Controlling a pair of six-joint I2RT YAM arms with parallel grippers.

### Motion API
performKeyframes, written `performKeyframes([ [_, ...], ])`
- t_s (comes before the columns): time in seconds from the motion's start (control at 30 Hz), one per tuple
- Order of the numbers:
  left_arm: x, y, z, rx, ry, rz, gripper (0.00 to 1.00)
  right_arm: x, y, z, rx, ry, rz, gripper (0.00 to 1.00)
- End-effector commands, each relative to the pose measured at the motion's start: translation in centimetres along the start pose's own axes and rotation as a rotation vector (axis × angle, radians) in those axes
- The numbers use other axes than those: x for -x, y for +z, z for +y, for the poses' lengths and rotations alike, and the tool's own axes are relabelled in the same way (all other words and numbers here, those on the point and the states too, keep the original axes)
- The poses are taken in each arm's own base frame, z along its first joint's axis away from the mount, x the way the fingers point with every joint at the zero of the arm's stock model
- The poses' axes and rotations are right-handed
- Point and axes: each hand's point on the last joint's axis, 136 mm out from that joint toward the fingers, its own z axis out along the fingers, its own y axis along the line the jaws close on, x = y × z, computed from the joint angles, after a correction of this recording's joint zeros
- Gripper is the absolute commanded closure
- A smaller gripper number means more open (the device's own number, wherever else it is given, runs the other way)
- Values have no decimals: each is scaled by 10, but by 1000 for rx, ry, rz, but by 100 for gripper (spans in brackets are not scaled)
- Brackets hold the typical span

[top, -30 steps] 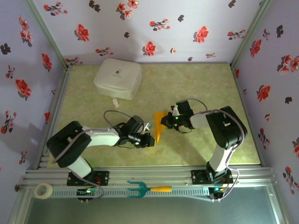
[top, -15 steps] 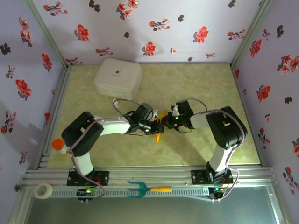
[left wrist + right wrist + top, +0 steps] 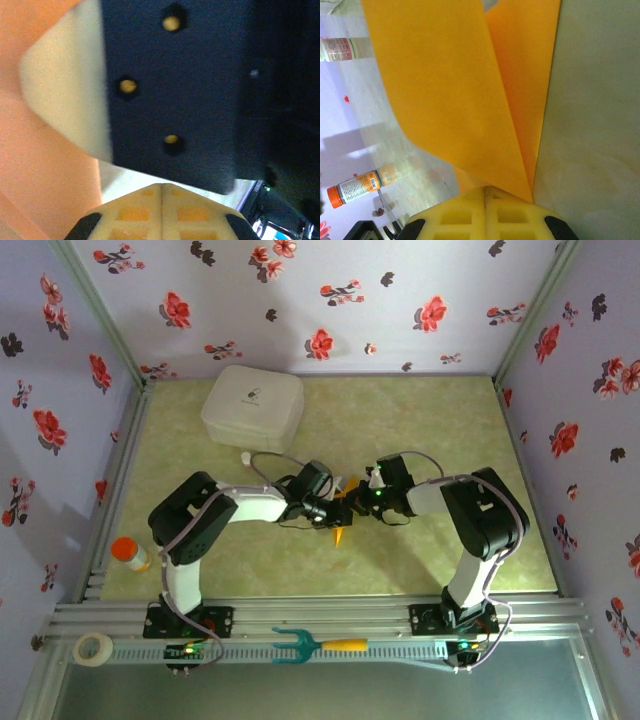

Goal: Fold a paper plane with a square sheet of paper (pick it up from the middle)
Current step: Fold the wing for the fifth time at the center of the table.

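The paper plane (image 3: pixel 340 531) is a folded orange-yellow sheet in the middle of the table, its point toward the near edge. My right gripper (image 3: pixel 357 502) is shut at its upper end. In the right wrist view the folded layers (image 3: pixel 450 90) run straight into my shut right gripper (image 3: pixel 485 192). My left gripper (image 3: pixel 334 512) is pressed close against the paper from the left, nearly touching the right one. Seen from the left wrist, the left gripper (image 3: pixel 161 189) is shut with nothing visible between its pads, the orange paper (image 3: pixel 30 165) lies to its left, and the dark body of the right gripper (image 3: pixel 175 90) stands just ahead.
A white case (image 3: pixel 253 407) sits at the back left, with a small white bottle (image 3: pixel 245 458) in front of it. An orange-capped bottle (image 3: pixel 128 553) stands by the left edge. A tape roll (image 3: pixel 93 647) and a teal fork tool (image 3: pixel 300 644) lie on the front rail.
My left arm has swung up and to the right until its gripper meets the paper beside the right gripper. The orange-capped bottle has come into view. The right arm has not moved.
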Motion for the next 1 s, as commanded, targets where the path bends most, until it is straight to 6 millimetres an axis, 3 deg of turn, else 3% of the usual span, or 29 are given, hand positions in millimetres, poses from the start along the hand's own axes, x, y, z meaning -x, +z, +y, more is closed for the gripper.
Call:
performKeyframes([
  [0.0,-8,4,21,49,-10,37,94,-20,4,-56,-191,96,19,100],
  [0.23,-27,-1,42,102,-32,68,95,-20,4,-58,-200,95,19,100],
  [0.57,-62,-8,51,129,-45,119,95,-20,4,-61,-211,98,22,100],
  [0.97,-99,-25,68,302,43,197,96,-21,4,-60,-213,96,24,100],
])
